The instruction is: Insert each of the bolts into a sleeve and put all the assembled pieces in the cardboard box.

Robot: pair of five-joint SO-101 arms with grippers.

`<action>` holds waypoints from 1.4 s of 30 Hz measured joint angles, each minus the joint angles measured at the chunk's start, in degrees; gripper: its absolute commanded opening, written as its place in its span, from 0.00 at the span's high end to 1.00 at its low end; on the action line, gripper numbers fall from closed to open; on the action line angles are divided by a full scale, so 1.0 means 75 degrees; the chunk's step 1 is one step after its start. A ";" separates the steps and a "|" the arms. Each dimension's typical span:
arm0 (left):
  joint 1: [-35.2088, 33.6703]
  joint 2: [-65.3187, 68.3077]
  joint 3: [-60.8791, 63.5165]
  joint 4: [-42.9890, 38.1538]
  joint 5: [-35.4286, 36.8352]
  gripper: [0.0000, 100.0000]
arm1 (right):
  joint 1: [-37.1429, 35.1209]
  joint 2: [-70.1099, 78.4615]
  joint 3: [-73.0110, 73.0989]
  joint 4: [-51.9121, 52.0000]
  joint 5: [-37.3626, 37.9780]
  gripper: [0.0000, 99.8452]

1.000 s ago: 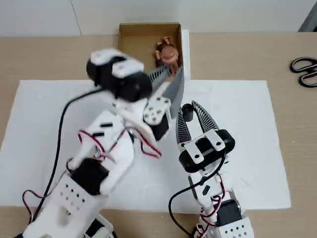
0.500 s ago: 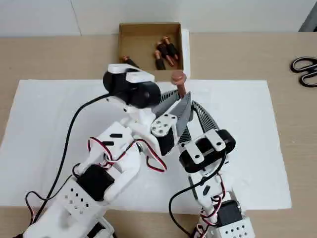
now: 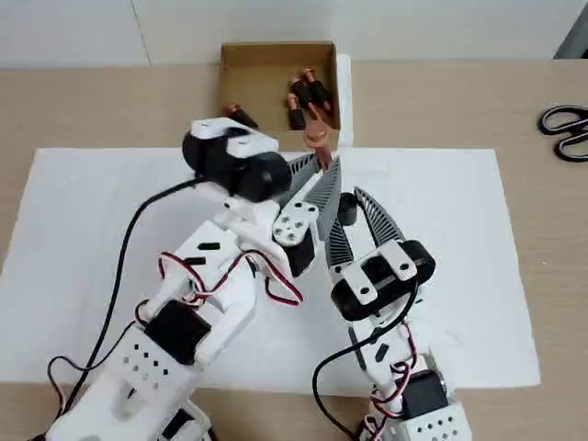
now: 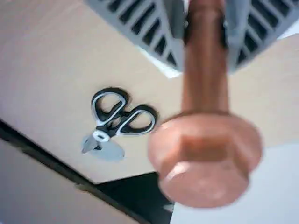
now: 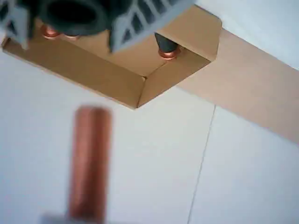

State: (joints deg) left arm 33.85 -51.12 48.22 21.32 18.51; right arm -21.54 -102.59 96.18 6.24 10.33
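Wood desk (image 3: 92, 101), white sheet (image 3: 92, 230); cardboard box (image 3: 241, 64) at 12 o'clock holds assembled pieces (image 3: 308, 92). Left claw (image 3: 323, 162) is clamped on a copper bolt (image 3: 317, 138). Right claw (image 3: 347, 197) grips a black sleeve (image 3: 346, 211).

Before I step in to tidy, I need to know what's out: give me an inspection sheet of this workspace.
Surface: wooden table with white sheet.
Job's things: bolt and sleeve held above the sheet; assembled pieces in box.
Clutter: scissors on table.
Grippers: left gripper shut on bolt; right gripper shut on sleeve.
Cables: black cable and red wires on left arm.
Surroundings: pale wall behind table.
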 measured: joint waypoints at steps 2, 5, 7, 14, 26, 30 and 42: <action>0.0012 0.0000 0.0117 0.0000 -0.0059 0.99 | -0.0012 0.0000 0.0000 0.0000 0.0000 1.00; 0.0164 0.0000 0.0363 -0.0340 -0.0270 0.99 | -0.0012 0.0000 0.0000 0.0000 0.0000 1.00; 0.0352 0.0000 0.0586 -0.0785 -0.0598 0.99 | -0.0012 0.0000 0.0000 0.0000 0.0000 1.00; 0.0481 0.0000 0.0879 -0.1383 -0.1032 0.99 | -0.0012 0.0000 0.0000 0.0000 0.0000 1.00; 0.0492 0.0000 0.1254 -0.1383 -0.1032 0.99 | -0.0012 0.0000 0.0000 0.0000 0.0000 1.00; 0.0492 0.0000 0.1254 -0.1407 -0.1032 0.99 | -0.0012 0.0000 0.0000 0.0000 0.0000 1.00; 0.0656 -0.0152 0.1219 -0.0340 -0.1090 0.99 | -0.0012 0.0012 0.0000 0.0012 0.0012 1.00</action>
State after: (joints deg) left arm 38.77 -52.26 57.36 18.77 10.33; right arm -21.63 -102.51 96.18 6.33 10.42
